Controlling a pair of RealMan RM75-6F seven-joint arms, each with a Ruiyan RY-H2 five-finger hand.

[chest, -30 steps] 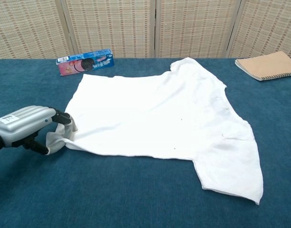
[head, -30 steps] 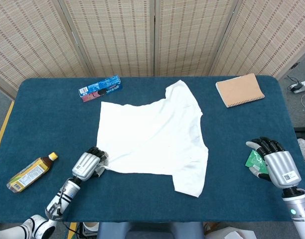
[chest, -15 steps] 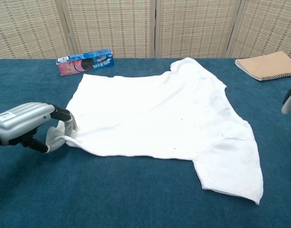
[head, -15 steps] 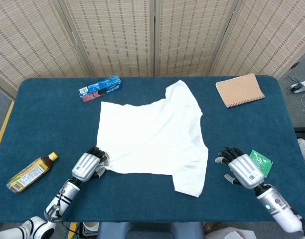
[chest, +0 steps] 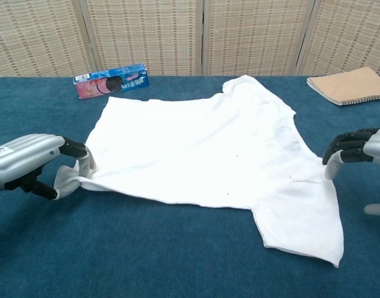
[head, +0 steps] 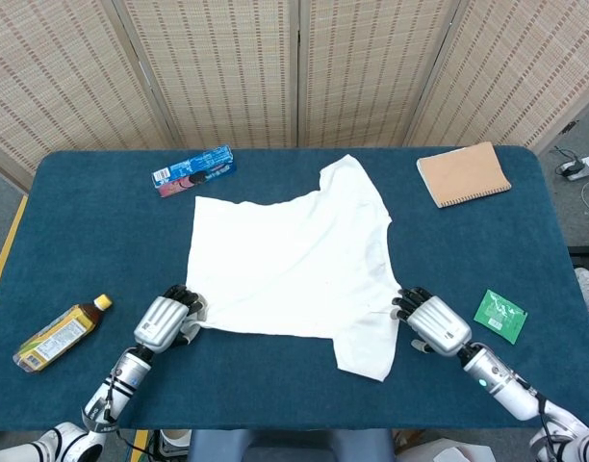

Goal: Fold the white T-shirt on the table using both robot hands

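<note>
Rt hand (head: 431, 322) now at T-shirt (head: 293, 260) edge, approx 4 o'clock of cloth in head view. Was far out at table's 3–4 o'clock 1 s ago, over green packet (head: 499, 315); half a sec ago midway, clear of fabric. Packet now uncovered, lying on table (head: 83, 221) just beyond the hand.

In chest view, rt fingertips (chest: 336, 149) curled down at shirt's rt edge, above lower sleeve; touching or just beside cloth, can't tell which. Nothing visibly pinched. Can't tell if closed on fabric or not.

Lt hand (head: 165, 323) at 8 o'clock corner of shirt, clamped on the hem corner: fabric wrapped between thumb and fingers, corner lifted slightly off table. Vs earlier frames: pulled a bit outward and back, hem line drawn tauter toward it, small ripple along near edge.

Shirt itself: spread flat mid-table, skewed, one sleeve poking to 12–1 o'clock, other sleeve hanging to 5 o'clock. Otherwise as before.

Meaning for task: likely both sides about to be secured, lt already gripping, rt arriving for its grasp. No fold made yet; early stage. Next prob needs rt pinch on edge before any lift.

Round about, unchanged: cookie box (head: 192, 170) at 11 o'clock, close to shirt; notebook (head: 463, 173) at 2 o'clock, bottle (head: 61, 333) at 8 o'clock, well apart from shirt.
</note>
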